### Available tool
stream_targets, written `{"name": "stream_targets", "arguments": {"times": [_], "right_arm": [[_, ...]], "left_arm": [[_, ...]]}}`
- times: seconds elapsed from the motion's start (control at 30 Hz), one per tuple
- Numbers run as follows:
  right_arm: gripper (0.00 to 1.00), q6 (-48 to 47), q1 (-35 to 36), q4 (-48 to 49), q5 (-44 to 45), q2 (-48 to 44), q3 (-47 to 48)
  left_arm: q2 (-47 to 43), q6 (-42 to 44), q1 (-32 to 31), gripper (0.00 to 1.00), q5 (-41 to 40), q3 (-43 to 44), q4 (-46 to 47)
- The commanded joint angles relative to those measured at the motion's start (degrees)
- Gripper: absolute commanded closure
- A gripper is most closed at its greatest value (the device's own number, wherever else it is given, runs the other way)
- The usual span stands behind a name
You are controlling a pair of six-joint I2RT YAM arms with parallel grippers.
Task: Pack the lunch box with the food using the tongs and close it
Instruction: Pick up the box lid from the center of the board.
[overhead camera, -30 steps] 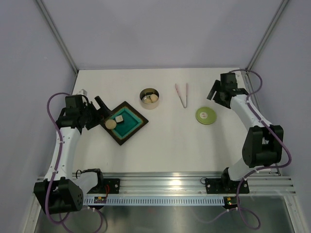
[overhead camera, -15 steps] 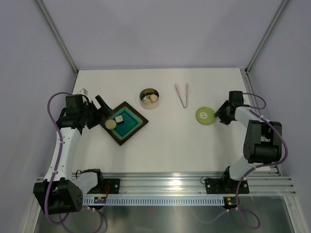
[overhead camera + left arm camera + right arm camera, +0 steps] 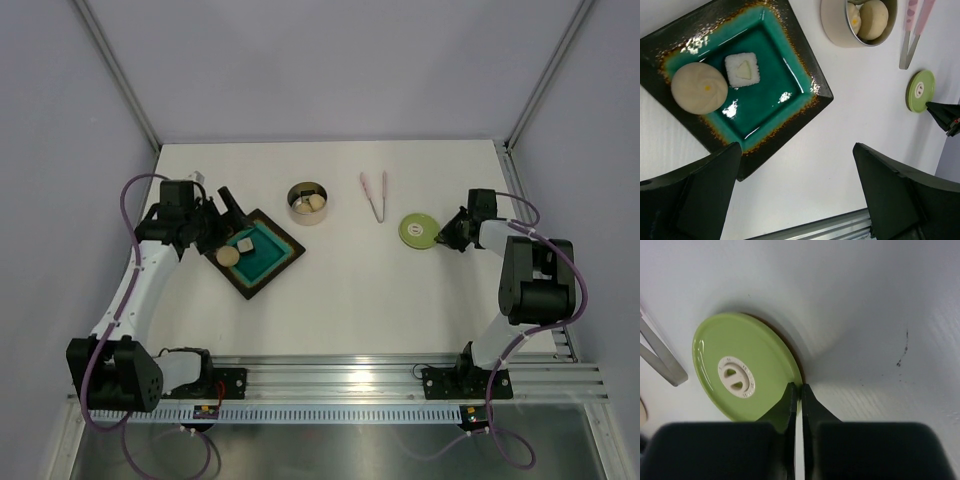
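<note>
Right gripper (image 3: 800,388) pressed together at the rim of the lid (image 3: 742,347), whether pinching it I cannot tell; lid on the table right of the tongs (image 3: 374,195); left gripper (image 3: 796,152) spread wide above the tray (image 3: 812,95), which bears a ball (image 3: 699,93) and a cube (image 3: 742,70); tin (image 3: 307,214) open, food inside.

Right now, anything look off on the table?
Yes: the right gripper is shut right at the rim of the green lid, yet a dough ball and a pale cube sit unpacked in the teal tray, and the pink tongs lie untouched.
</note>
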Motion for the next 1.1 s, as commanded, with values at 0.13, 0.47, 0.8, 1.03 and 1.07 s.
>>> {"name": "stream_targets", "arguments": {"times": [0.13,0.47,0.8,1.03,1.07], "right_arm": [[1.00,-0.96,-0.11,-0.90,1.77,-3.99,-1.78],[1.00,-3.34,-0.02,-5.82,-0.42,-14.80,-4.41],[1.00,-4.04,-0.02,-10.30,-2.62,-23.41,-7.31],[1.00,-4.49,-0.02,-11.36,-4.11,-27.90,-9.42],[1.00,-4.40,-0.02,-11.44,-4.29,-28.25,-9.68]], "left_arm": [[9.70,-3.74,-3.05,0.01,-3.24,11.04,6.69],[29.20,-6.90,-4.27,0.01,3.00,26.42,9.24],[48.47,-8.31,-7.35,0.01,6.51,45.15,8.01],[60.16,-5.23,-8.67,0.01,3.44,61.32,-1.22],[62.17,-5.41,-8.85,0.01,3.35,63.59,-1.22]]}}
